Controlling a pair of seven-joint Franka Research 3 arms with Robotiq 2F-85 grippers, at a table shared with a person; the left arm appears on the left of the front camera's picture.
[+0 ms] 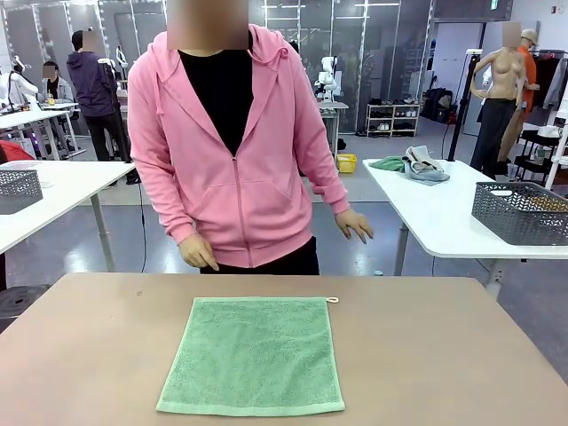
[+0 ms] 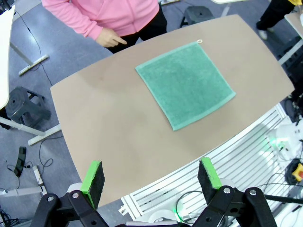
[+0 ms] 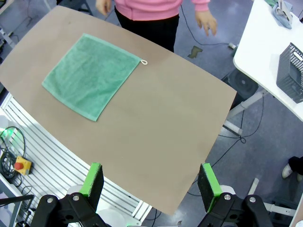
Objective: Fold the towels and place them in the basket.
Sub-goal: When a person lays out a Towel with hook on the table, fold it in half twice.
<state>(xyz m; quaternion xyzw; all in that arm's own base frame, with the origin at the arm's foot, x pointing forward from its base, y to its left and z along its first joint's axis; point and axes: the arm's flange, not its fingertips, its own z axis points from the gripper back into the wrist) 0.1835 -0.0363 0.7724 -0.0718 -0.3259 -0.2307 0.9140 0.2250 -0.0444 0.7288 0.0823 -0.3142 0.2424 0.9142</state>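
Note:
One mint green towel (image 1: pixel 253 355) lies spread flat and square in the middle of the brown table (image 1: pixel 426 355), its small white loop (image 1: pixel 332 300) at the far right corner. The same towel (image 2: pixel 185 82) (image 3: pixel 90 75) appears in both wrist views, far below and ahead of the fingers. My left gripper (image 2: pixel 150 165) hangs high over the table's near edge, open, nothing between its green pads. My right gripper (image 3: pixel 150 168) is likewise open and empty, high above the table's right end. A dark mesh basket (image 1: pixel 524 211) (image 3: pixel 289 71) stands on the white side table at the right.
A person in a pink hoodie stands at the far edge, one hand (image 1: pixel 197 253) by the table's rim, the other hand (image 1: pixel 355 224) held off to the side. Another mesh basket (image 1: pixel 18 188) sits on a white table at left. A heap of cloths (image 1: pixel 413 166) lies on the right side table.

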